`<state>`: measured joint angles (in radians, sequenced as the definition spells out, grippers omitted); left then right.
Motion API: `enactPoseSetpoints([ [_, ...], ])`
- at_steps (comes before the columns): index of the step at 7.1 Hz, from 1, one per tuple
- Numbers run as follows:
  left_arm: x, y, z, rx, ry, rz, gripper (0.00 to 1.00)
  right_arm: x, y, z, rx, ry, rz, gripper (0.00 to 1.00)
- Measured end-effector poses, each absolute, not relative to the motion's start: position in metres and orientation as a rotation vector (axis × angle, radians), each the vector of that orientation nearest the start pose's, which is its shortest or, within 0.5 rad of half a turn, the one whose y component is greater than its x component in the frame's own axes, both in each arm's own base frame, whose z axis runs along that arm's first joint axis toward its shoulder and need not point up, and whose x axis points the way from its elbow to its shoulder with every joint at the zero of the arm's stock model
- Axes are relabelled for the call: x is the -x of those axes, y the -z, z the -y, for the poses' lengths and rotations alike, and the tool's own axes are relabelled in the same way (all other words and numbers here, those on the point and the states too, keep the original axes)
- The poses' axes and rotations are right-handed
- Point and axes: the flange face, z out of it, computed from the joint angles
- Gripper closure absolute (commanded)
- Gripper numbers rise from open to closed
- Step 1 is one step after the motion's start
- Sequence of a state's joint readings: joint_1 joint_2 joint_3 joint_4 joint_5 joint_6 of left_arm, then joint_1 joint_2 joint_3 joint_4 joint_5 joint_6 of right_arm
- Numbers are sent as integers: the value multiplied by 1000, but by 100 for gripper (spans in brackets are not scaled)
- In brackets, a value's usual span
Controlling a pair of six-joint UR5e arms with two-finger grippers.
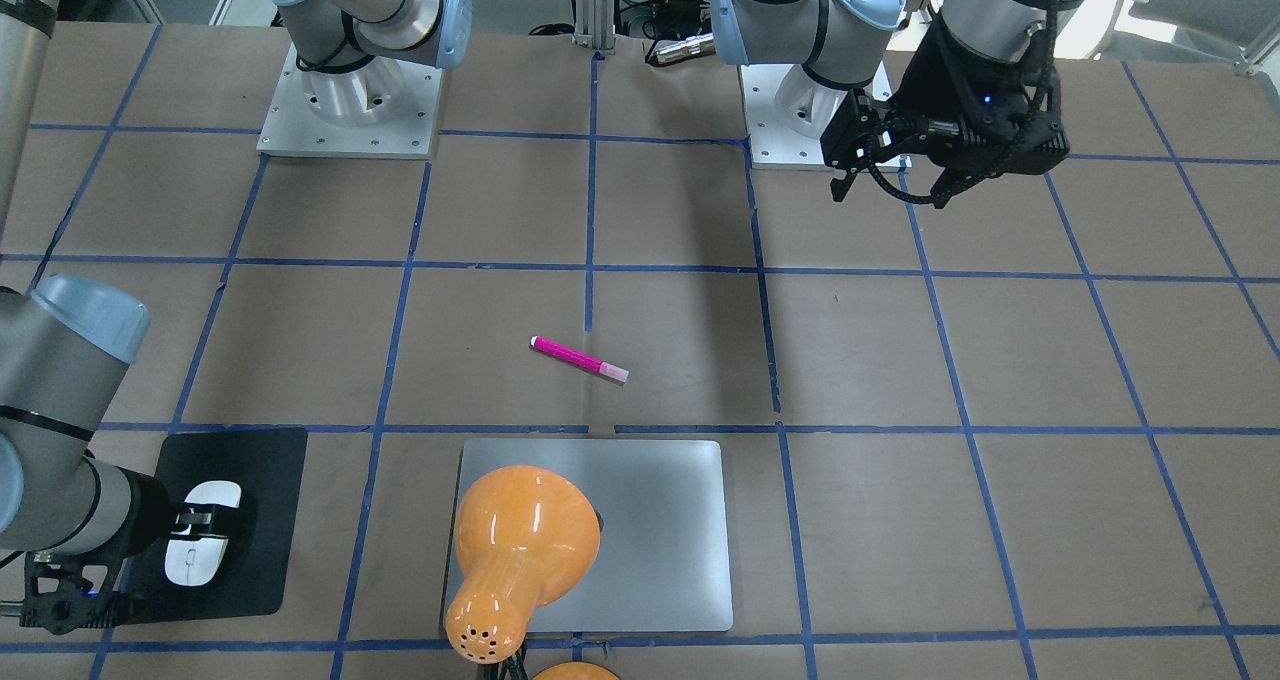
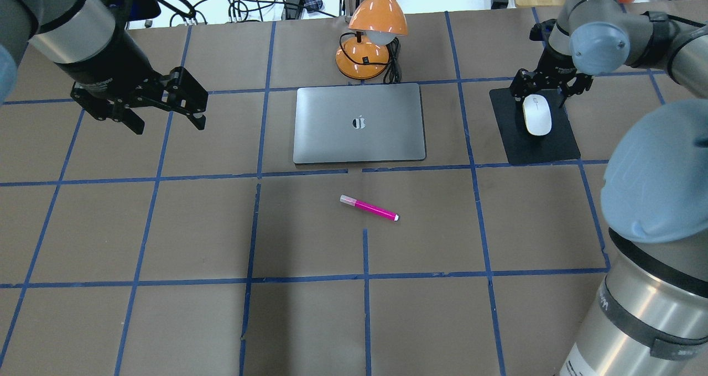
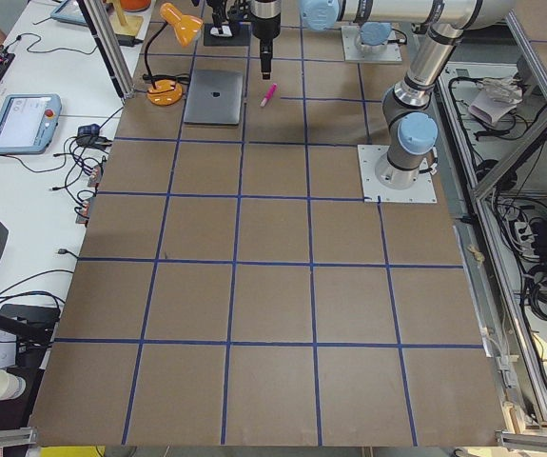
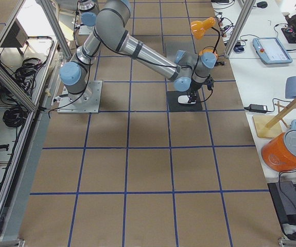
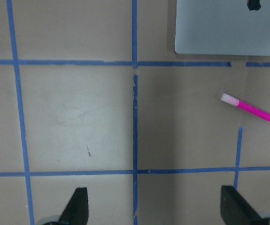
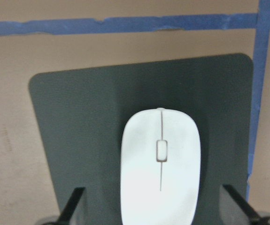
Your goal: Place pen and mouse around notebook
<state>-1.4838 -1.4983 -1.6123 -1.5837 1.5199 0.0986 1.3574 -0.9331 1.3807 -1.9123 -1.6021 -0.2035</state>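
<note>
The pink pen (image 2: pixel 369 208) lies on the brown table a short way in front of the silver notebook (image 2: pixel 359 144), apart from it. To the notebook's right, the white mouse (image 2: pixel 537 116) rests on a black mat (image 2: pixel 553 149). My right gripper (image 2: pixel 539 97) is low over the mouse and open. In the right wrist view its fingers stand on either side of the mouse (image 6: pixel 160 164) with gaps between. My left gripper (image 2: pixel 168 126) hangs open and empty above the table, left of the notebook. The left wrist view shows the pen (image 5: pixel 247 107) and a notebook corner (image 5: pixel 228 28).
An orange desk lamp (image 2: pixel 376 27) stands just behind the notebook, its shade reaching over the notebook's far edge. Blue tape lines divide the table into squares. Cables lie beyond the table's far edge.
</note>
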Motion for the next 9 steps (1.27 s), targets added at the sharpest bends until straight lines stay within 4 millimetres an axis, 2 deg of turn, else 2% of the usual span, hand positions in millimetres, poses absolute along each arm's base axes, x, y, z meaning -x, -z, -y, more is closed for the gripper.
enactPoseSetpoints([
  [1, 92, -504, 477, -7, 85, -3175, 0, -9, -266, 701, 2, -154, -3153, 0],
  [2, 89, -507, 482, 54, 147, -3163, 0, -42, -310, 685, -18, -149, -3157, 0],
  [4, 87, -512, 485, 162, 216, -3148, 0, -118, -409, 622, -42, -139, -3130, 0],
  [5, 87, -513, 485, 175, 222, -3146, 0, -143, -454, 583, -68, -125, -3115, 0],
  [6, 86, -514, 485, 180, 224, -3145, 0, -156, -482, 551, -84, -117, -3111, 0],
  [7, 85, -514, 485, 184, 226, -3145, 0, -161, -493, 534, -87, -140, -3112, 0],
  [9, 83, -514, 485, 192, 228, -3144, 0, -163, -481, 529, -79, -188, -3118, 0],
])
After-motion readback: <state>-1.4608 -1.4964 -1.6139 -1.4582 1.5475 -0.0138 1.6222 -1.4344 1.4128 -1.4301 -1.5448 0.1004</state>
